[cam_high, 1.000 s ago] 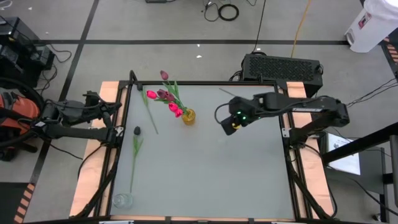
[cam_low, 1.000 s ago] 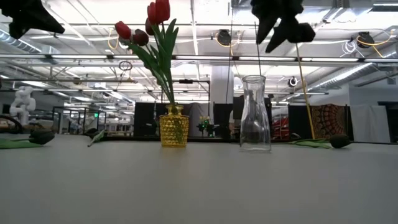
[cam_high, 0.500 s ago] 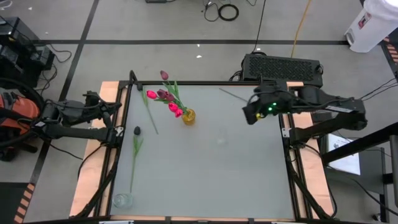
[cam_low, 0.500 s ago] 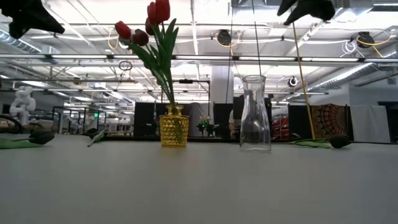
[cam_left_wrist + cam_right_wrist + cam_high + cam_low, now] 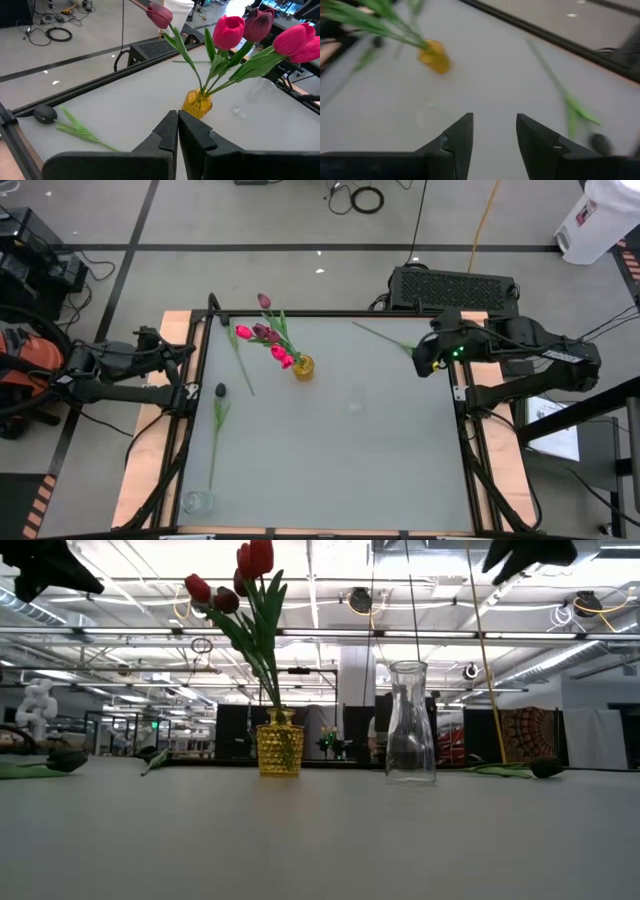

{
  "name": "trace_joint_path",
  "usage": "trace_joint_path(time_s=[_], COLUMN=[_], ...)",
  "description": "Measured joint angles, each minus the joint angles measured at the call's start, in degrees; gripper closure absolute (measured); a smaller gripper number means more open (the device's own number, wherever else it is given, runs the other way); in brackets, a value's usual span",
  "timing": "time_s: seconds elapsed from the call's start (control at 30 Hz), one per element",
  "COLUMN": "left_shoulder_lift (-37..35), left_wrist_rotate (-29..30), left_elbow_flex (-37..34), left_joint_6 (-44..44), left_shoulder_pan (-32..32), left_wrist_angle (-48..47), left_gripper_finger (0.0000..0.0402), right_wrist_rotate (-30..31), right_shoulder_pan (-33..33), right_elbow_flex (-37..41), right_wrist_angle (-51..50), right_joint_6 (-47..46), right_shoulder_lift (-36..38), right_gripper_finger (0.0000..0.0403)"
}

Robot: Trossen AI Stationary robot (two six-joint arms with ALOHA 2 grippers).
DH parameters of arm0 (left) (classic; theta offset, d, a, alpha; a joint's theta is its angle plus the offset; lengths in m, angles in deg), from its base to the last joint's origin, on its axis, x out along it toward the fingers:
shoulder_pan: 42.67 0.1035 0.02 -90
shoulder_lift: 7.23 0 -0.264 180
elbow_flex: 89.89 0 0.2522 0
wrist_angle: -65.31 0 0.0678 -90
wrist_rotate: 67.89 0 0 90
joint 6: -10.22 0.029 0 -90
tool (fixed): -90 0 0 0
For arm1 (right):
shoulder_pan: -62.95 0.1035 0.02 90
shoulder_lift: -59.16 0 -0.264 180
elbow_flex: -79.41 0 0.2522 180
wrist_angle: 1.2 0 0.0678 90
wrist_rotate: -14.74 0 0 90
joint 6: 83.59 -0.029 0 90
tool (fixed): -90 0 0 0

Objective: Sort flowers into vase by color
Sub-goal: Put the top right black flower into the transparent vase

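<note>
A yellow vase (image 5: 303,367) at the table's far left holds several pink and dark red tulips (image 5: 235,35). An empty clear glass vase (image 5: 411,722) stands mid-table. Three flowers lie flat on the table. Two dark-headed ones are at the left, and a dark-headed one (image 5: 570,105) is at the far right. My right gripper (image 5: 424,360) hangs open high over the right edge, next to that flower's head. My left gripper (image 5: 177,131) is shut and raised at the left edge.
A small clear glass (image 5: 197,502) stands at the near left corner. A black frame rail (image 5: 330,314) runs round the table. Between the clear vase and the near edge lies bare table (image 5: 340,470).
My right gripper has moved up and toward the table's right edge, away from the clear vase, and stays open with nothing in it. The vases and flowers have not moved.
</note>
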Motion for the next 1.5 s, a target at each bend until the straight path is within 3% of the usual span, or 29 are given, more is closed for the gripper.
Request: trace_joint_path(time_s=[0.3, 0.43, 1.0, 1.13, 1.33, 1.5], left_shoulder_lift=[0.0, 0.0, 0.0, 0.0, -0.01, 0.0], left_wrist_rotate=[0.01, 0.01, -0.01, 0.0, 0.01, 0.01], left_elbow_flex=[-0.01, -0.01, -0.01, 0.0, -0.01, -0.01], left_joint_6=[0.0, 0.0, 0.0, -0.13, -0.11, -0.09], left_shoulder_pan=[-0.01, 0.0, -0.01, 0.0, 0.0, 0.01], left_wrist_angle=[0.0, 0.0, 0.0, 0.34, 0.24, 0.17], left_gripper_finger=[0.0381, 0.0381, 0.0381, 0.0381, 0.0381, 0.0381], right_wrist_rotate=[10.21, 12.03, 11.36, 7.81, 6.43, 1.44], right_shoulder_pan=[-0.35, -2.92, -22.03, -26.87, -31.29, -33.46], right_elbow_flex=[0.0, 0.0, 0.0, 0.54, 7.88, 15.46], right_wrist_angle=[-8.89, -11.86, -11.21, -8.2, 0.76, 4.77], right_joint_6=[-3.38, -1.4, 20.03, 26.79, 31.2, 31.25], right_shoulder_lift=[-1.49, -2.15, -3.86, -5.18, -5.3, -5.3], right_gripper_finger=[0.0261, 0.0261, 0.0261, 0.0261, 0.0261, 0.0261])
